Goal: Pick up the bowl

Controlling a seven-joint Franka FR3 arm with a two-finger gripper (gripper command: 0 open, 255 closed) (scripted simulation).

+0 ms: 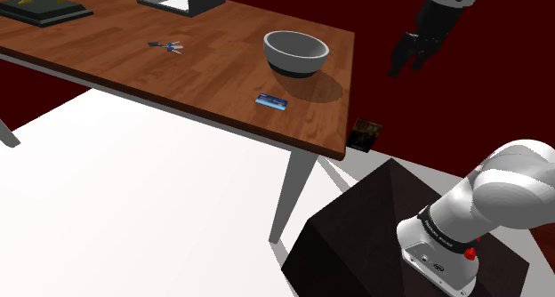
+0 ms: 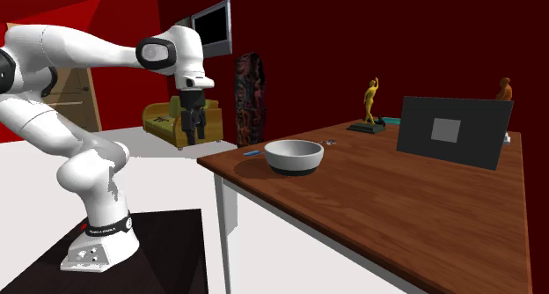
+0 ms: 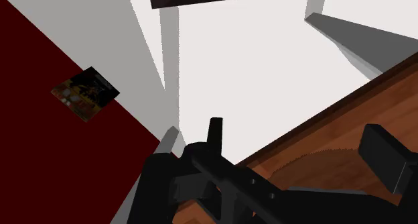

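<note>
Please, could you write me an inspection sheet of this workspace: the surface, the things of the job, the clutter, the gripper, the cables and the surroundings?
Surface: brown wooden table on grey legs.
Job's things: one grey-white bowl with a dark band at its base, upright, looks empty, near the table corner closest to the arm.
Clutter: blue flat item beside the bowl; small blue-handled tool further along; gold figurine; dark laptop-like screen.
Gripper: the gripper is open, holds nothing, hangs beyond the table's edge, apart from the bowl.
Cables: nothing seen.
Surroundings: dark red walls, white floor, yellow sofa, dark stand.
</note>
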